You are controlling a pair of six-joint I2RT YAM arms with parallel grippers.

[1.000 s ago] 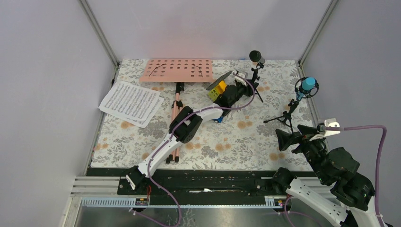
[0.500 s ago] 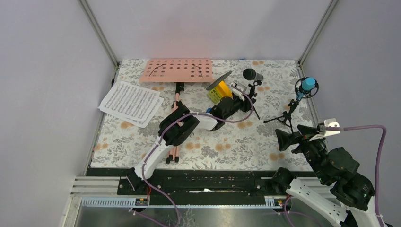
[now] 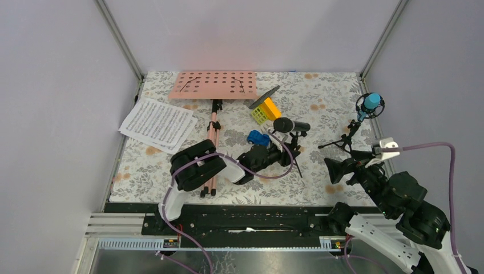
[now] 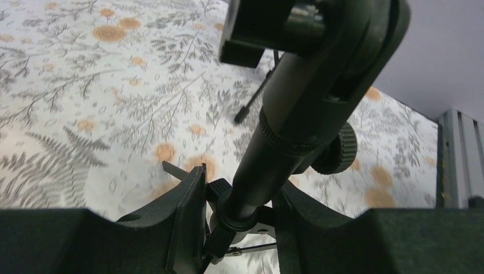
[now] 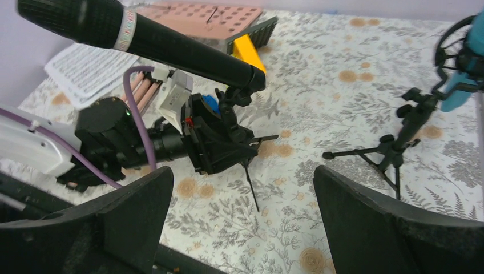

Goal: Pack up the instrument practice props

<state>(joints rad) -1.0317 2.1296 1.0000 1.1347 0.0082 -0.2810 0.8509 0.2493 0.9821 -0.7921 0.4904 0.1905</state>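
Observation:
My left gripper (image 3: 281, 154) is shut on the black mic's small tripod (image 4: 251, 188) and holds the black mic (image 3: 290, 125) tilted above the middle of the mat; the mic also shows in the right wrist view (image 5: 142, 35). The blue mic (image 3: 371, 103) stands on its tripod at the right edge and shows in the right wrist view (image 5: 463, 80). My right gripper (image 3: 341, 169) is open and empty, near the front right. The pink music stand (image 3: 214, 84) lies flat at the back, its legs (image 3: 212, 137) toward the front. The white sheet-music pages (image 3: 158, 123) lie at the left.
A small blue toy car (image 3: 257, 137) and a yellow-green toy block (image 3: 265, 110) with a dark grey flap sit near the mat's middle. Grey walls close in the left, back and right. The metal rail (image 3: 245, 242) runs along the front edge.
My left gripper has pulled the black mic from the back of the mat toward the front, tilting it over. The blue toy car is now uncovered. The right gripper shifted slightly left.

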